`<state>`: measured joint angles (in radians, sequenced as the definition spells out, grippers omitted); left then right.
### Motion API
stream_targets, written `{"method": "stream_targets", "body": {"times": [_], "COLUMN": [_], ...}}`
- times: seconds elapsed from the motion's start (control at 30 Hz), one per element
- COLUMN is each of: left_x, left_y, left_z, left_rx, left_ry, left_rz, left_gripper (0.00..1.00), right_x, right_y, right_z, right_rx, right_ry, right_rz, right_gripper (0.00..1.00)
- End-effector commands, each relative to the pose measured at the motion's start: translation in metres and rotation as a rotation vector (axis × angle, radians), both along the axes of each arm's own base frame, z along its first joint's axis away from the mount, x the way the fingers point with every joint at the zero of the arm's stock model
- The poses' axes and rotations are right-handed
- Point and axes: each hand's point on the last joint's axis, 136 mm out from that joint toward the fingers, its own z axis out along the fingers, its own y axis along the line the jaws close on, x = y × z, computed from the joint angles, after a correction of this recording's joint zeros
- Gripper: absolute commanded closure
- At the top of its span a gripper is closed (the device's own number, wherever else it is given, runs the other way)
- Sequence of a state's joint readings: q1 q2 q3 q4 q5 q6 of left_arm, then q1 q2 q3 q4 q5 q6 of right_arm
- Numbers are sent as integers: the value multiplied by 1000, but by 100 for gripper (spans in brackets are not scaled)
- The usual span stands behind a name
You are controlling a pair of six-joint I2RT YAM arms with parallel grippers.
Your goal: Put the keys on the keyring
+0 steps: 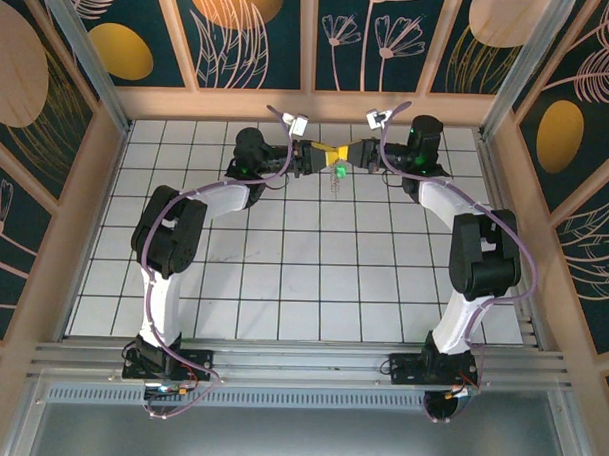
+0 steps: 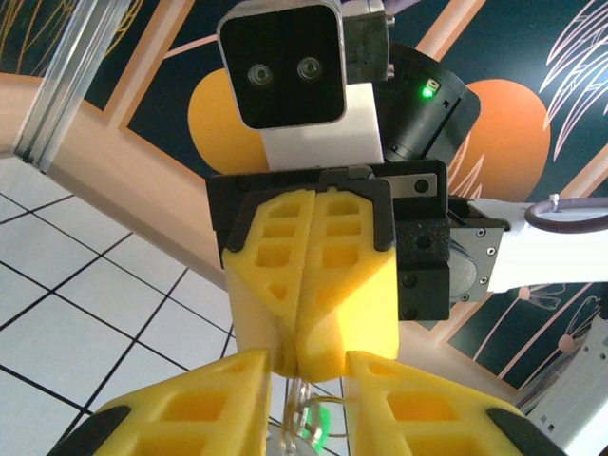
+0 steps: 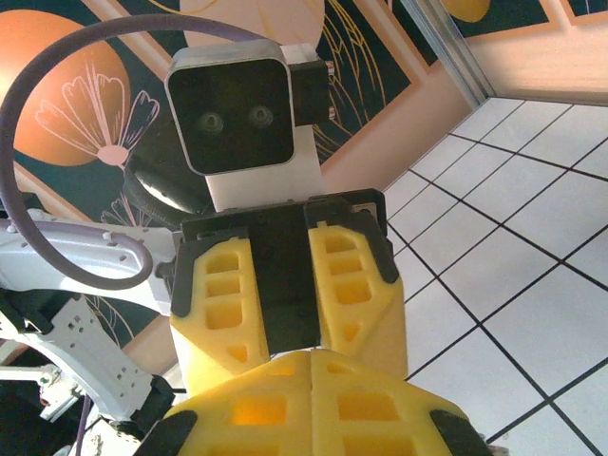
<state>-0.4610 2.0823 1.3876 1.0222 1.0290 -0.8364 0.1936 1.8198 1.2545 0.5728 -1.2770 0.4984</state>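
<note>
Two robot arms are working here: one left arm (image 1: 169,233) and one right arm (image 1: 479,256). Each is carrying one yellow-fingered gripper, so two are meeting at the far middle: the left gripper (image 1: 330,156) and the right gripper (image 1: 347,154). One green-headed key (image 1: 339,171) is hanging there, with one thin metal keyring (image 2: 302,407). Two wrist cameras are showing — one (image 2: 282,68) on the right wrist, one (image 3: 231,119) on the left — over one white tiled table (image 1: 282,287).

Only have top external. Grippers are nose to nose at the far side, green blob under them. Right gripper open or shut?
Observer: Shut. In the left wrist view the right gripper has its fingers pressed together.
Operator: And the other one?
Observer: Open. In the right wrist view the left gripper has its fingers apart.
Operator: What's the blob?
Observer: A green-headed key beside a thin keyring loop, hanging just under the shut tips. Can't tell whether it's threaded.
</note>
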Motion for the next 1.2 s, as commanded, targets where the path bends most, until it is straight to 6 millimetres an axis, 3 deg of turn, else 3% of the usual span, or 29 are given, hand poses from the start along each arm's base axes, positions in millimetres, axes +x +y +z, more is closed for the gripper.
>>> {"method": "stream_targets", "body": {"times": [0.0,0.27,0.57,0.6,0.7,0.77,0.93,1.17], "left_x": [-3,-7,-15,-15,-14,-16,-18,-18], "left_y": [-3,-2,1,1,4,6,11,19], "left_z": [25,20,23,24,27,31,41,57], "left_rx": [-53,-47,-59,-61,-74,-87,-119,-203], "left_ry": [-85,-81,-108,-110,-115,-121,-131,-106], "left_rz": [4,-4,-9,-5,22,35,54,90], "left_gripper": [80,100,100,100,100,100,100,100], "right_x": [-9,-5,-1,0,4,5,6,-12], "right_y": [8,5,3,2,-3,-11,-38,-48], "right_z": [10,10,13,15,26,36,52,38], "right_rx": [2,-3,9,13,31,49,97,127], "right_ry": [-47,-49,-40,-43,-54,-70,-91,-89], "right_rz": [45,21,7,-4,-49,-89,-198,-244], "right_gripper": [100,100,100,96,72,66,61,58]}}
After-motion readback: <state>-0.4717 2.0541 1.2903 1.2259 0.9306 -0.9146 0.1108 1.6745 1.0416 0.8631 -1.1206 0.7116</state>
